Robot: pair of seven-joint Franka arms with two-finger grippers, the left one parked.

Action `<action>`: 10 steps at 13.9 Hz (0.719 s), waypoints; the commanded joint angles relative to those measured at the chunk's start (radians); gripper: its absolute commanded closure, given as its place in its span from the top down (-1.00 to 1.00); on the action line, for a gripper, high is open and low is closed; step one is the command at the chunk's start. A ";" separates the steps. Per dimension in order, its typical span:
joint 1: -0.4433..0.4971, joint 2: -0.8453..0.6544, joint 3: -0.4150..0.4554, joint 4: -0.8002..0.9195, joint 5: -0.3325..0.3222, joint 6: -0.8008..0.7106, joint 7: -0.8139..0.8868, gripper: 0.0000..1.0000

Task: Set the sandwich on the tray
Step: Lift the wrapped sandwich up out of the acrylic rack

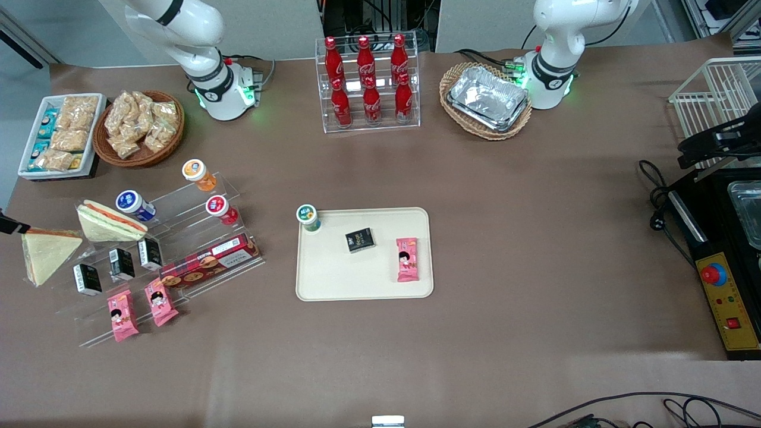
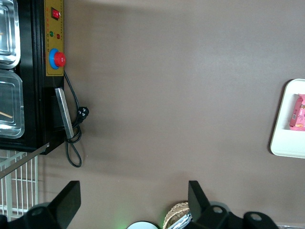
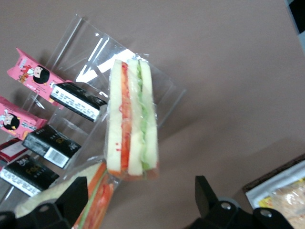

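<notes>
The sandwich is a wrapped triangular wedge with pale bread, lying on a clear stepped shelf at the working arm's end; its cut edge shows red and green filling. My gripper is open and holds nothing. It hovers just short of the sandwich, and only a dark fingertip of the gripper shows at the frame edge in the front view. The cream tray lies mid-table and carries a green-lidded cup, a black box and a pink packet. The tray's corner also shows in the left wrist view.
A second wedge sandwich with an orange stripe lies beside one gripper finger. A clear stepped shelf holds bottles, black boxes and pink packets. A white snack tray, a wicker basket, cola bottles and foil trays stand farther back.
</notes>
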 commanded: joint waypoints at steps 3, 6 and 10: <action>0.006 0.047 0.010 -0.006 0.076 0.069 -0.009 1.00; -0.001 0.056 0.011 -0.024 0.076 0.083 -0.025 1.00; 0.002 0.060 0.011 -0.029 0.084 0.094 -0.042 0.23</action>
